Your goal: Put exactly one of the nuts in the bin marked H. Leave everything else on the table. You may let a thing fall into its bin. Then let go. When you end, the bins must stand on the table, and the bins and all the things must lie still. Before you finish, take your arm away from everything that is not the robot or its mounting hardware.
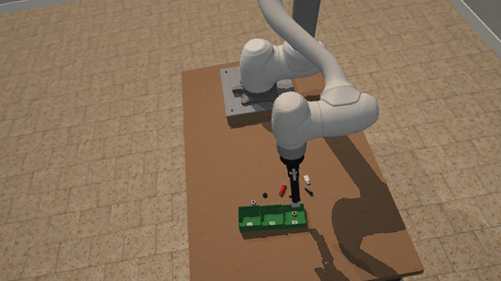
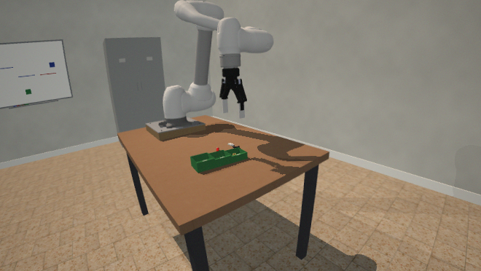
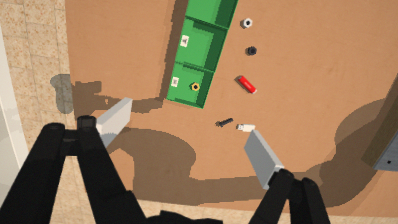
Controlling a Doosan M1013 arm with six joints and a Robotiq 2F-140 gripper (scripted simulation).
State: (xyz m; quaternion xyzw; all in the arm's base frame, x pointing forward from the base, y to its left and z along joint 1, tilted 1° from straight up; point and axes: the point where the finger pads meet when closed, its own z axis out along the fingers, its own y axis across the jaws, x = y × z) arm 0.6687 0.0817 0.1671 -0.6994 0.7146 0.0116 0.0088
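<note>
As I look across the table from its near end, the brass-coloured nut sits inside the right bin, the last of three green ones joined in a row. Each bin carries a little white label on the inside, but I can't make out the letters, so I can't say by reading which is H. The middle bin and left bin show no nut.

The black gripper hangs well above the table, its fingers spread wide, released, with nothing between them.

On the far side of the bins, a silvery nut lies at the left, then a small dark round piece, then a red cylinder bearing a pale mark too small to read. Farther right are a dark bolt and, just beyond it, a white stick, no brand legible. The whiteboard at the left has coloured lines and squares, no words I can read.
</note>
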